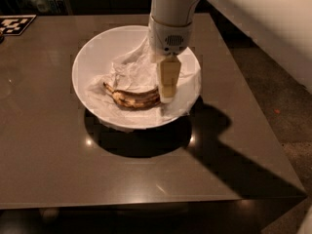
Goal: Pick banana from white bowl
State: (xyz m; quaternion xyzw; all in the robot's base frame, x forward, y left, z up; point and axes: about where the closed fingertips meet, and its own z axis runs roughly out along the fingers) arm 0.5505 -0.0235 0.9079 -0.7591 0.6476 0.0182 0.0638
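Note:
A curved yellow-brown banana [130, 97] with dark blotches lies on crumpled white paper in the large white bowl [92, 57] on the dark table. My gripper [167, 97] reaches down into the bowl from above, its pale fingers [168, 78] standing at the banana's right end and hiding that tip. The white arm enters from the upper right.
The bowl stands on a dark brown table [48, 165] whose right edge runs close to the arm's shadow. A black-and-white marker tag [15, 24] lies at the table's far left corner. Floor shows to the right.

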